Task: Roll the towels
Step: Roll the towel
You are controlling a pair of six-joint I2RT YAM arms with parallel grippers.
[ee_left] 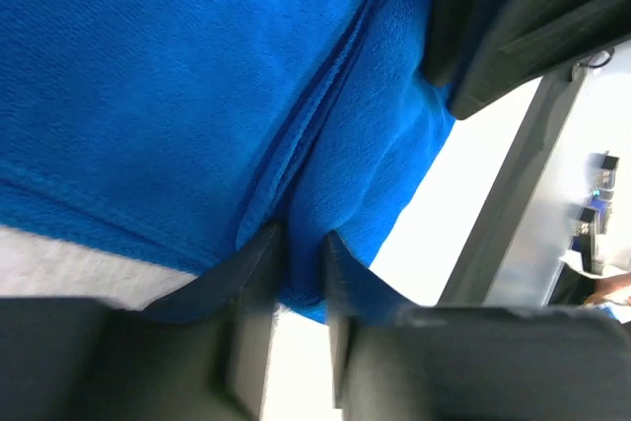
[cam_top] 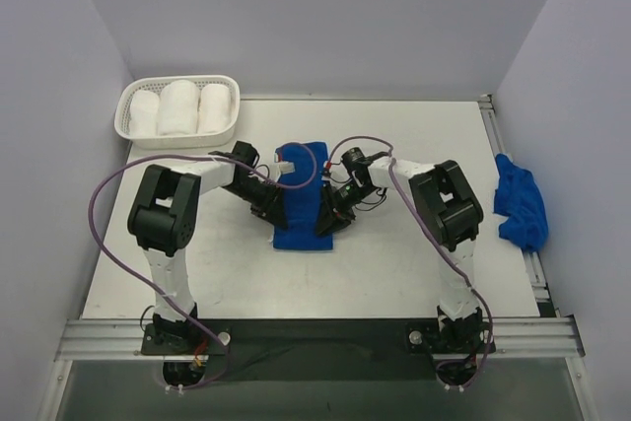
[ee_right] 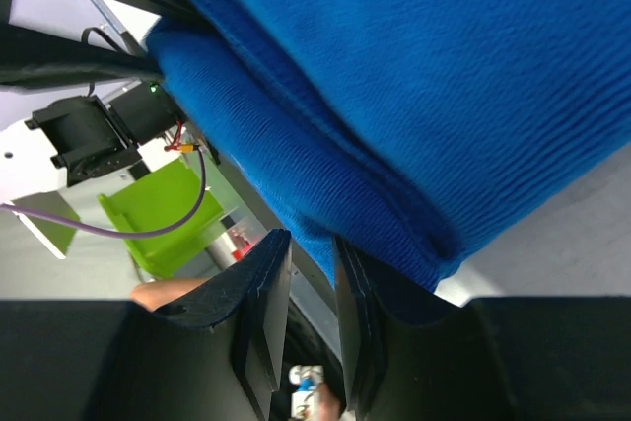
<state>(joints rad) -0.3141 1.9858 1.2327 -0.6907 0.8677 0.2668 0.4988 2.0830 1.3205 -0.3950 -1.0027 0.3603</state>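
One blue towel [cam_top: 299, 235] lies as a folded strip in the middle of the table, between the two arms. My left gripper [cam_top: 279, 206] is at its left side; in the left wrist view the towel [ee_left: 177, 86] has a fold pinched between the fingertips of this gripper [ee_left: 304, 245]. My right gripper [cam_top: 328, 212] is at the towel's right side. In the right wrist view the thick folded edge of the towel [ee_right: 325, 184] sits between the tips of that gripper [ee_right: 311, 244]. A second blue towel [cam_top: 520, 202] lies crumpled at the table's right edge.
A white basket [cam_top: 132, 102] at the back left holds three white towel rolls [cam_top: 178, 108]. A metal rail [cam_top: 490, 130] runs along the table's right edge. Purple cables loop off both arms.
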